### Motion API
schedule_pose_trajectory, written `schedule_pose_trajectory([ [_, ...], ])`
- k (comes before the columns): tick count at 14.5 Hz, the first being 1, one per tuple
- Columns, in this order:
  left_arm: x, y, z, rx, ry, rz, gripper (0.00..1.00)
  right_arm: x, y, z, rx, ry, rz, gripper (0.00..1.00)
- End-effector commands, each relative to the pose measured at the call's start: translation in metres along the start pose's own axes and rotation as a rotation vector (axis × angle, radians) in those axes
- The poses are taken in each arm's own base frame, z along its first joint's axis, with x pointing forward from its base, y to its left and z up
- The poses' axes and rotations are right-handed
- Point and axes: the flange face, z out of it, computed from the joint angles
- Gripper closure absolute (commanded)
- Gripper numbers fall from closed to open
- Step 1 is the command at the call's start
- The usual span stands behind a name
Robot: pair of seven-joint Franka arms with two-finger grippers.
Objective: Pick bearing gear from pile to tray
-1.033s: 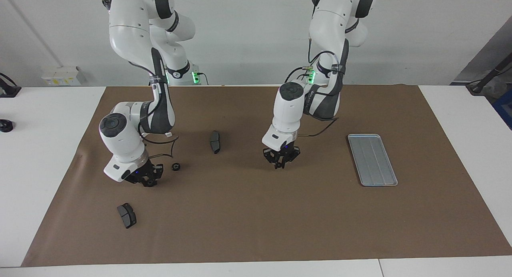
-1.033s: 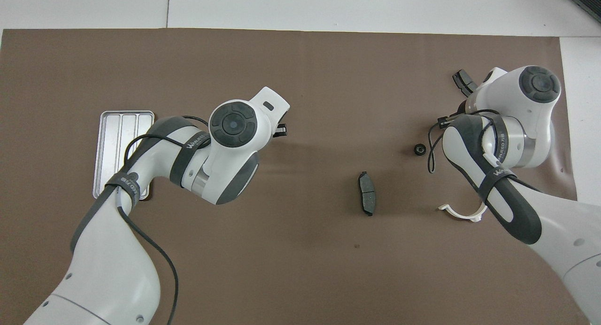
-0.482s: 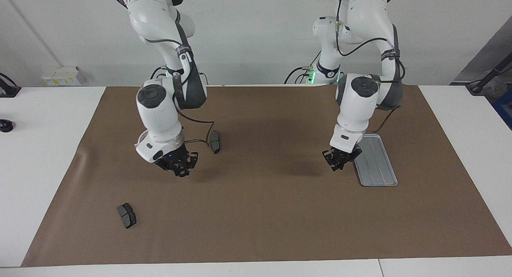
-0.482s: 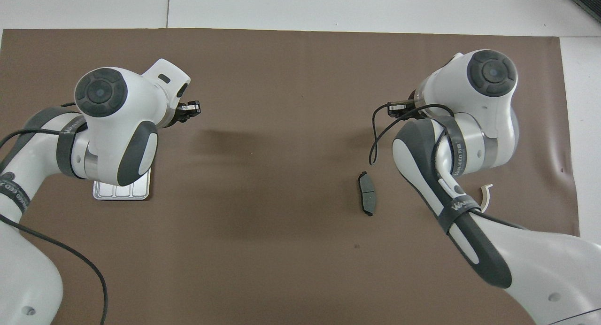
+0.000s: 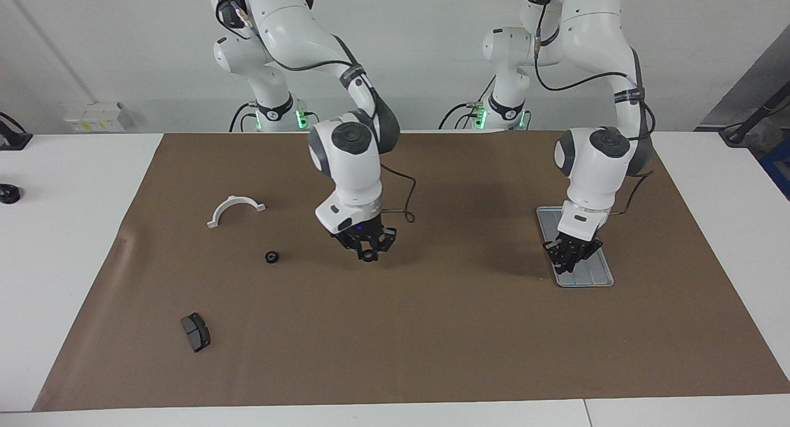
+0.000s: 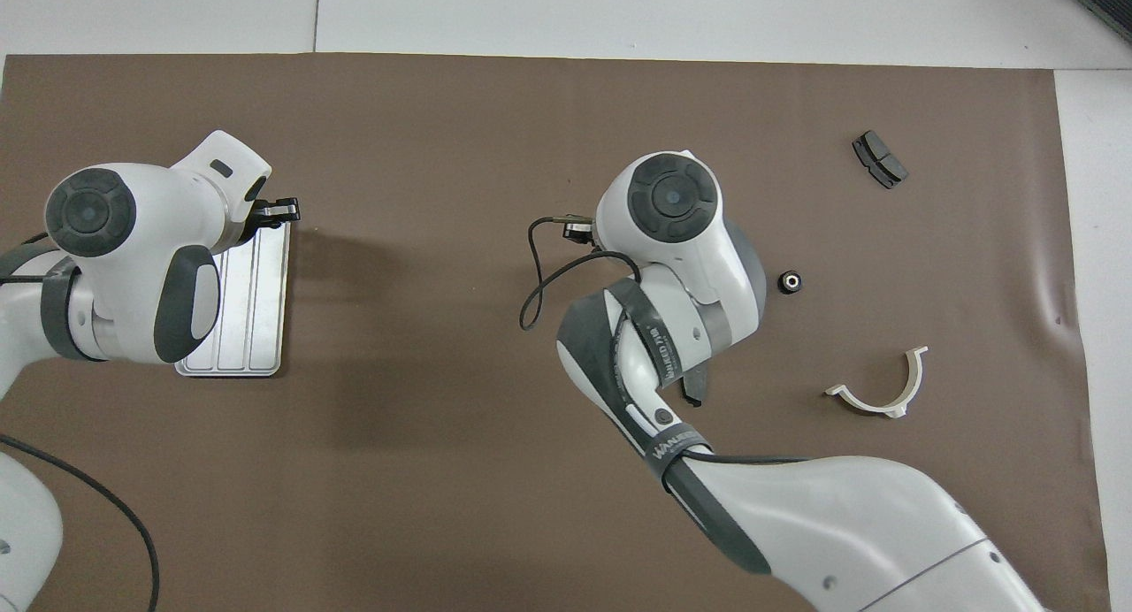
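Our right end effector (image 5: 368, 254) hangs over the middle of the worktop (image 5: 74, 229), clamped on a gear (image 5: 369, 257). In the overhead view, a second gear (image 6: 790, 282) lies at three o'clock of that wrist. Our left end effector (image 5: 571, 260) hovers over the tray (image 5: 602, 277) at nine o'clock. It is closed; we cannot tell whether it holds anything.

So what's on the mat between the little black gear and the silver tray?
Between the gear and the tray, only the right gripper hangs over the brown mat; a dark grey block lies there, partly under the right arm. The overhead view shows it best.

bare mat (image 5: 469, 328) between right gripper (image 5: 368, 252) and tray (image 5: 592, 277).
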Motion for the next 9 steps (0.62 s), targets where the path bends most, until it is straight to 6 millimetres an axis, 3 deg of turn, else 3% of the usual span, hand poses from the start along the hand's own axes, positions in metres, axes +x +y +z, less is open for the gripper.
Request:
schedule_pose_trajectory([
  [1, -0.002, -0.018, 0.005, 0.010, 0.011, 0.026, 1.00, 0.002, -0.023, 0.029, 0.032, 0.034, 0.047, 1.00],
  [5, -0.005, -0.017, 0.027, 0.004, 0.020, 0.053, 1.00, -0.004, -0.038, 0.032, 0.079, 0.076, 0.044, 1.00],
  [6, -0.007, -0.019, 0.031, 0.002, 0.029, 0.053, 0.95, -0.004, -0.037, 0.032, 0.082, 0.080, 0.044, 1.00],
  [7, -0.005, -0.032, 0.032, 0.008, 0.029, 0.034, 0.84, -0.006, -0.037, 0.034, 0.084, 0.082, 0.045, 0.97],
  [8, -0.005, -0.034, 0.032, 0.009, 0.026, 0.030, 0.50, -0.008, -0.037, 0.036, 0.080, 0.077, 0.043, 0.77],
  [9, -0.004, -0.032, 0.031, 0.008, 0.026, 0.036, 0.09, -0.010, -0.036, 0.038, 0.076, 0.073, 0.042, 0.71],
])
